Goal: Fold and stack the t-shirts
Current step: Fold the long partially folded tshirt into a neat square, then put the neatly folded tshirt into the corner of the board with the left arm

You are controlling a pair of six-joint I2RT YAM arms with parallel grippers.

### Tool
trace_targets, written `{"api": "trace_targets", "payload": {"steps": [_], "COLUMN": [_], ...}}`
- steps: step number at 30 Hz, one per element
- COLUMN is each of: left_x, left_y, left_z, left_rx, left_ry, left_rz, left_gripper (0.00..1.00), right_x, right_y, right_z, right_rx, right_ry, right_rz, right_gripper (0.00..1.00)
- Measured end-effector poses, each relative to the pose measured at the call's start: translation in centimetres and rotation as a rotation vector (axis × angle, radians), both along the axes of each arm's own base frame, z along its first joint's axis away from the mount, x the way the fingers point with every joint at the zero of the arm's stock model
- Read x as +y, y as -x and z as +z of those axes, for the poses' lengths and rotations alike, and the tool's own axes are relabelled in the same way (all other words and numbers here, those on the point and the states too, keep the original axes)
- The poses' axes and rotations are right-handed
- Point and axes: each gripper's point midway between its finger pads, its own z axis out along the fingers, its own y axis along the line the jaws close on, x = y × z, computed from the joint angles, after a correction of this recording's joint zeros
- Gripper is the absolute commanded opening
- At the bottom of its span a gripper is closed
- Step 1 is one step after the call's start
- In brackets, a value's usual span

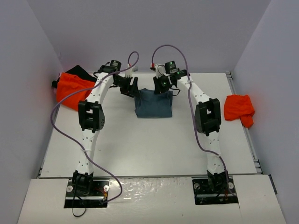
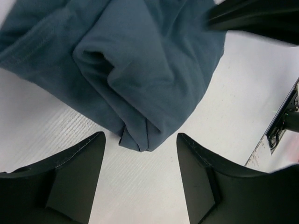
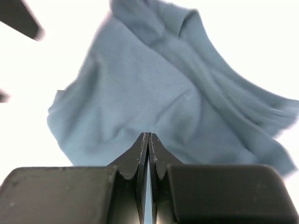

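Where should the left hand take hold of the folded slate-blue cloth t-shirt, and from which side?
I'd grip the slate-blue t-shirt at its left folded corner, coming in low from the left. The layers bunch into a thick point there, lying right between the fingers of the open left hand.

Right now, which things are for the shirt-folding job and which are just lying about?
For the job:
slate-blue t-shirt
left orange t-shirt
black t-shirt, tucked behind it
right orange t-shirt

Just there, nothing to fold:
white table
purple cables on the arms
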Motion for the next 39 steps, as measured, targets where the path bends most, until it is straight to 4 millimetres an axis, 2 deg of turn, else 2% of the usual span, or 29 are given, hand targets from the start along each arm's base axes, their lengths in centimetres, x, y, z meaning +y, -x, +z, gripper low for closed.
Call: {"api": "trace_targets", "payload": {"steps": [4, 7, 9, 12, 15, 19, 24, 26, 29, 33, 36, 39], "left_x": [0.4, 0.5, 0.5, 0.5, 0.6, 0.6, 0.3, -0.1, -0.6, -1.1, -1.0, -0.8], "left_y": [1.4, 2.2, 2.3, 2.5, 2.4, 2.3, 1.8, 1.6, 1.4, 1.5, 1.5, 1.4], "left_z": [-2.5, -4.4, -5.6, -6.9, -7.0, -7.0, -7.0, -6.9, -6.9, -6.7, -6.6, -6.5], "left_rx": [0.091, 0.152, 0.180, 0.218, 0.221, 0.223, 0.225, 0.236, 0.248, 0.268, 0.280, 0.294], "left_ry": [-0.023, -0.034, -0.040, -0.041, -0.048, -0.049, -0.031, -0.005, 0.031, 0.081, 0.115, 0.144], "left_rz": [0.004, 0.007, 0.009, 0.014, 0.024, 0.029, 0.032, 0.032, 0.031, 0.019, 0.014, 0.014], "left_gripper": [0.59, 0.59, 0.59, 0.59, 0.60, 0.60, 0.60, 0.60, 0.58, 0.58, 0.58, 0.59], "right_x": [-1.7, -4.8, -7.3, -10.7, -11.8, -11.8, -11.7, -11.9, -12.3, -12.3, -12.5, -12.5], "right_y": [0.4, 1.8, 2.8, 3.5, 4.0, 4.9, 5.0, 5.2, 4.9, 4.4, 4.6, 4.9], "right_z": [9.2, 16.1, 19.2, 21.0, 19.5, 16.8, 16.2, 14.9, 12.1, 5.9, 2.1, 0.9], "right_rx": [-0.163, -0.289, -0.346, -0.387, -0.353, -0.282, -0.274, -0.246, -0.183, -0.045, 0.045, 0.077], "right_ry": [-0.036, -0.069, -0.077, -0.068, -0.045, -0.022, -0.022, -0.014, -0.002, 0.022, 0.038, 0.044], "right_rz": [-0.029, -0.071, -0.106, -0.166, -0.184, -0.178, -0.174, -0.180, -0.192, -0.201, -0.209, -0.208], "right_gripper": [0.01, 0.00, 0.00, 0.00, 0.00, 0.00, 0.00, 0.00, 0.00, 0.00, 0.00, 0.00]}}
